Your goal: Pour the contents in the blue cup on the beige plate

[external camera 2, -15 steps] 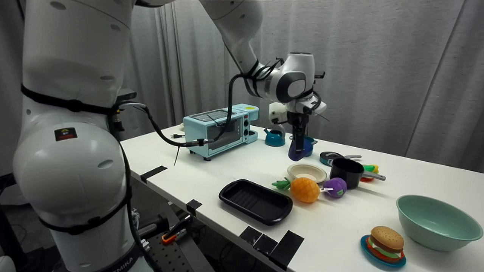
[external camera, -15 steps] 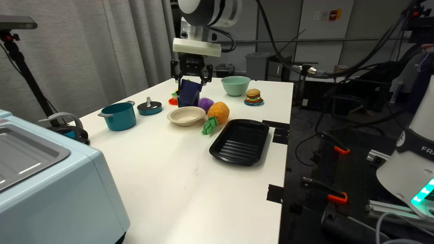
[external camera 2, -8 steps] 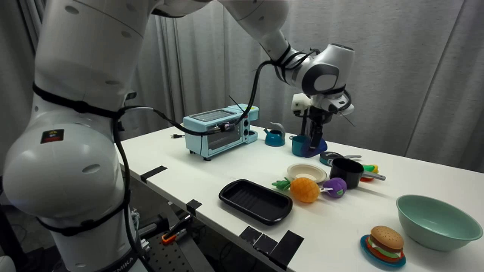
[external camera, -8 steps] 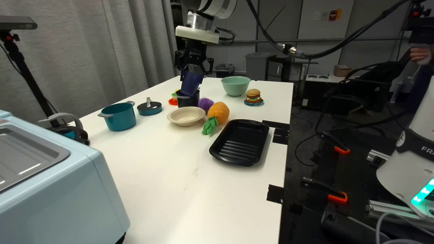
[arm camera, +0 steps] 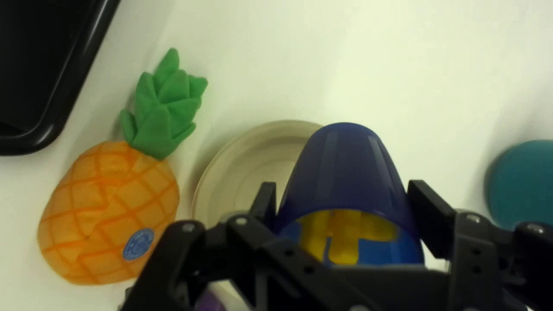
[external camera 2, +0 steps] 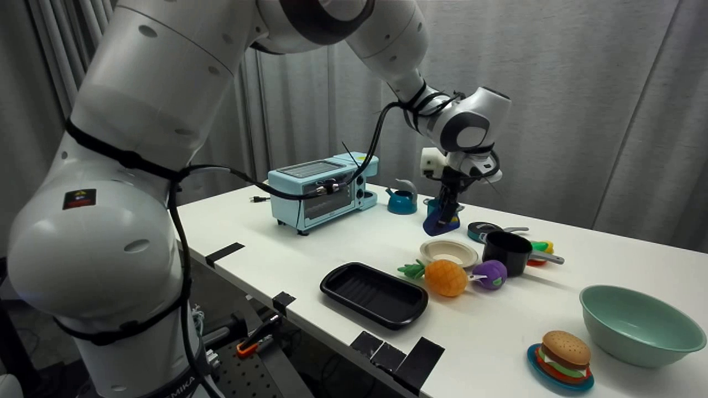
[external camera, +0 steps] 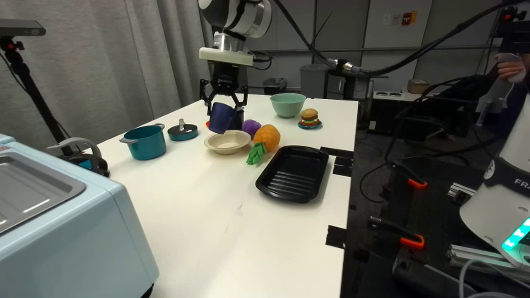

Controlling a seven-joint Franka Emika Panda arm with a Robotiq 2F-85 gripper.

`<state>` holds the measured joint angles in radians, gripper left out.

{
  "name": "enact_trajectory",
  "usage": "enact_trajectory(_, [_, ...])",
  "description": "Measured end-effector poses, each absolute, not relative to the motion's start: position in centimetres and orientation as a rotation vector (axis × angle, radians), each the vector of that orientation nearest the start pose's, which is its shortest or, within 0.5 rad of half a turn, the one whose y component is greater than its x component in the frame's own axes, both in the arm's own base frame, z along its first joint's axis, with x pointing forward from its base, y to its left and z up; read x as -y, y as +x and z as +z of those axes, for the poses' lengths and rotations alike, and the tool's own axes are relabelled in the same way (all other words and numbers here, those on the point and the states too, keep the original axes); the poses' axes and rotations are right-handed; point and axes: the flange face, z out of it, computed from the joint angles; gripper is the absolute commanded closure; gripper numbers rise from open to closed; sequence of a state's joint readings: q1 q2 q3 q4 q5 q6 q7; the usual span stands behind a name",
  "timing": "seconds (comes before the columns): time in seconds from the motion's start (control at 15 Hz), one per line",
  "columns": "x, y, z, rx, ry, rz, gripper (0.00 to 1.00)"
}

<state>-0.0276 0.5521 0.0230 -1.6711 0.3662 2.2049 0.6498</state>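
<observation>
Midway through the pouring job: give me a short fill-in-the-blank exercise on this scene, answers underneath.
1. The end effector holds the tilted blue cup; the contents showing inside are ____ in colour.
2. Beside the beige plate lies an orange toy fruit, the ____.
3. The rectangular tray is ____ in colour.
4. Near the toy burger stands a large green ____.

Missing words: yellow; pineapple; black; bowl.
</observation>
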Motion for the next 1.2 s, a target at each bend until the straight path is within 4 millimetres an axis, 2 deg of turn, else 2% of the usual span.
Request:
enact_trajectory(0.33, [-4.8,68.1,27.1,-1.179,-2.497,0.297,0.48])
enact_trajectory(0.6, [-5.5,68.0,25.9,-1.204,-2.429,0.350,0.48])
enact_trajectory(0.8, [-4.5,67.8,24.8,-1.253,-2.360,0.400,0.48])
enact_trajectory(1.2, [-0.2,67.6,23.7,-1.358,-2.229,0.461,0.48])
